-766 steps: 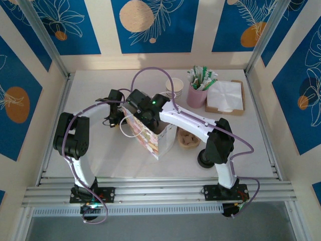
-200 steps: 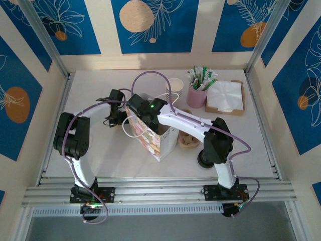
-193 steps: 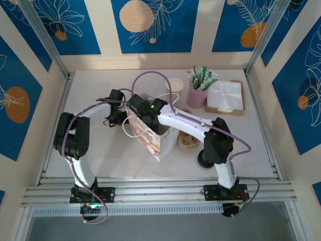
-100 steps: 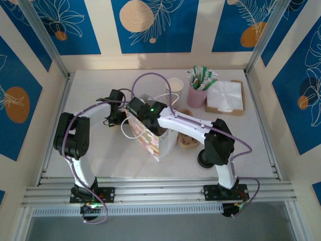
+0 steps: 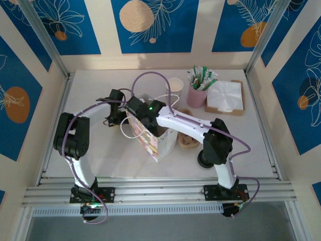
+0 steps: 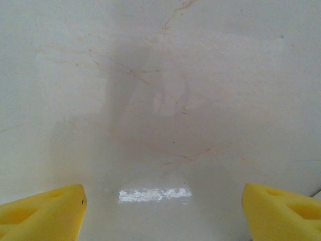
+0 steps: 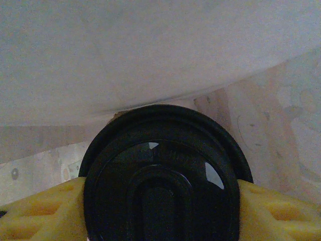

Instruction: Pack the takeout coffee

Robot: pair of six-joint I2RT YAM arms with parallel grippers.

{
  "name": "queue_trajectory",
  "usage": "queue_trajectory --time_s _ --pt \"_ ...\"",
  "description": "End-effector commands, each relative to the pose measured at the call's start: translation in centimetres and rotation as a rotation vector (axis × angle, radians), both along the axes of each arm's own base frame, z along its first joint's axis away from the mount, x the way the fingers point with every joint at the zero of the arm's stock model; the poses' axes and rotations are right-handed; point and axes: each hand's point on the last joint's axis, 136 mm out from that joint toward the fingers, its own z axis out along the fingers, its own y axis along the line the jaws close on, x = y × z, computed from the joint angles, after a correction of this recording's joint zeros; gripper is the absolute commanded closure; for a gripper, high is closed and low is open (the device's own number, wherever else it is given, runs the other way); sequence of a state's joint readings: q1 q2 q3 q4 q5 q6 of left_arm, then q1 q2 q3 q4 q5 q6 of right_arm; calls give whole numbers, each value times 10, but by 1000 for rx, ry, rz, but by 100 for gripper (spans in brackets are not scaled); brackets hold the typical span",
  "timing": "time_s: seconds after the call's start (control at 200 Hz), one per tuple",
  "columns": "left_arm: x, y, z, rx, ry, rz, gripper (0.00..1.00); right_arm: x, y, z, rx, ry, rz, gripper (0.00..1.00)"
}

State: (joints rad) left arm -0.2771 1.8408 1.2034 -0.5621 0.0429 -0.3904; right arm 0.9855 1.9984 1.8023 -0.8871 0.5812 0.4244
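One takeout coffee (image 7: 160, 165), black-lidded top uppermost, pinched at its sides by the right gripper (image 7: 160, 201) in the mouth of the patterned paper bag (image 5: 153, 141), the bag's pale wall close behind it. The grip from above suits lowering it upright, so nothing spills. Long axis: judged vertical, lid facing the wrist camera, base toward the bag floor. One left gripper (image 6: 161, 198), jaws spread wide with nothing between, over bare table (image 6: 160, 75) just beside the bag, probably placed to steady it.
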Motion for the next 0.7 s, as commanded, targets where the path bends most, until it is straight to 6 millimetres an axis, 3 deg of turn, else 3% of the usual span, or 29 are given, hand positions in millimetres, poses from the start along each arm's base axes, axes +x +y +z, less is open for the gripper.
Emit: queue_trajectory --time_s 0.0,0.325,0.695 --pt "5 -3 20 5 -43 -17 19 -24 -13 -27 -73 148 -12 37" --pt "5 -1 22 18 -50 -16 19 -17 -11 6 -21 96 -22 21" --pt "6 3 27 43 -71 -16 19 -21 -13 30 7 87 -25 13"
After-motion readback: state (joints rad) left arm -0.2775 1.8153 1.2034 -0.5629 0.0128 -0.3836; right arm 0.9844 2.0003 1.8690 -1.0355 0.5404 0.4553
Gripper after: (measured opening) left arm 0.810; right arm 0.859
